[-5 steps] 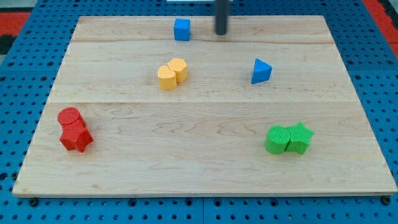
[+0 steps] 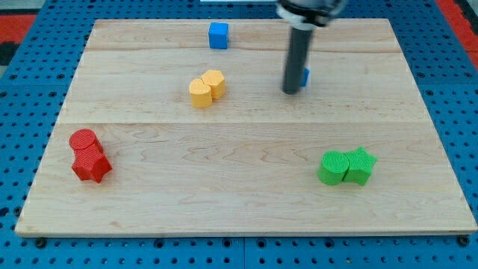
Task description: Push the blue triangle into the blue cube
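Note:
The blue cube sits near the top edge of the wooden board, left of centre. The blue triangle is mostly hidden behind my dark rod; only a thin blue sliver shows at the rod's right side. My tip rests on the board right of centre, against or just in front of the triangle's left side. The cube lies up and to the left of the tip, well apart from it.
Two yellow blocks sit touching each other left of the tip. Two red blocks stand at the lower left. Two green blocks stand at the lower right. Blue pegboard surrounds the board.
The rod has moved from the top edge down and slightly right, to the triangle. The triangle, fully visible before, is now mostly covered and appears shifted up and left.

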You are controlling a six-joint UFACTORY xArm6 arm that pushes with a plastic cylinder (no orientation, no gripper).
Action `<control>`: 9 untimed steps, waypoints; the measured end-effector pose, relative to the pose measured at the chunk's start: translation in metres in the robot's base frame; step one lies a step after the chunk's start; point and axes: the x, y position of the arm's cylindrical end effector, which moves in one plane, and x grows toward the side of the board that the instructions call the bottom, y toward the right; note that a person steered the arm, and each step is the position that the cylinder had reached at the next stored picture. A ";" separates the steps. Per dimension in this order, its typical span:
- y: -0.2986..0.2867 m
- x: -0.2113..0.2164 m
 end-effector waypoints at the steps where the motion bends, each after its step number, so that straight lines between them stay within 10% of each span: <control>1: -0.001 -0.028; 5: 0.117 -0.006; 7: 0.001 -0.056; 9: 0.109 -0.033</control>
